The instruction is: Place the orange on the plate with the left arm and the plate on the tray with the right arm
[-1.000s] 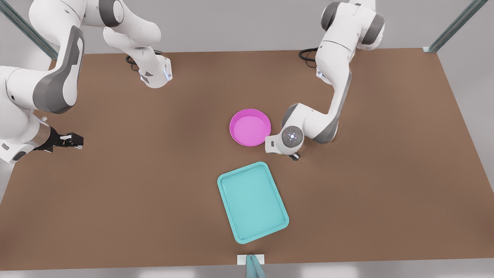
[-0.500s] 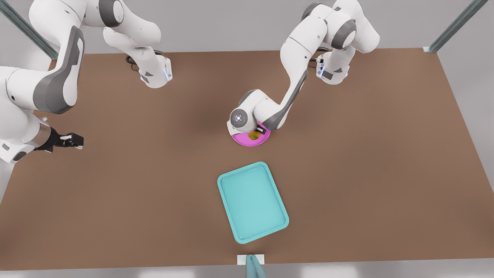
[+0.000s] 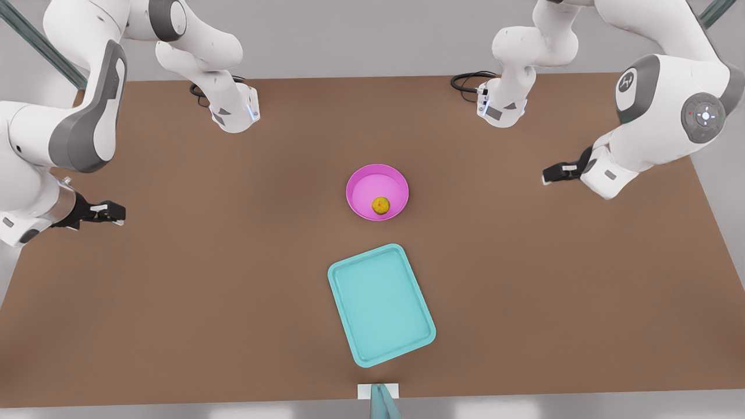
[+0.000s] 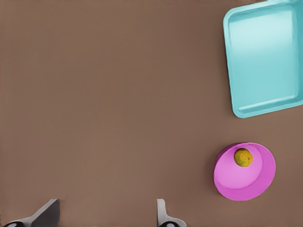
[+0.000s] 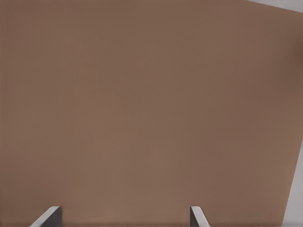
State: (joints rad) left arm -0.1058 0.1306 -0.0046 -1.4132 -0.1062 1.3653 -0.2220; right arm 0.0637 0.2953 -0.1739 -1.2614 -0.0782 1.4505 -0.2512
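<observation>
Front view: orange (image 3: 380,205) on plate (image 3: 377,192), well apart from both spread-fingered end effectors, left (image 3: 548,176), right (image 3: 118,214).

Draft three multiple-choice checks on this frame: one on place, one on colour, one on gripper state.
1. Where is the orange?
A. in the plate
B. beside it on the table
C. held in the air

2. What colour is the tray?
A. pink
B. teal
C. white

3. How does the left gripper stand?
A. shut on the orange
B. shut on the plate's rim
C. open, holding nothing

Key:
1 A: the orange lies inside the plate, near the rim on the tray's side.
2 B: both the front and left wrist views show it teal.
3 C: in the left wrist view its fingers stand apart with nothing between.

The right gripper waits at the front view's right, also open.
</observation>
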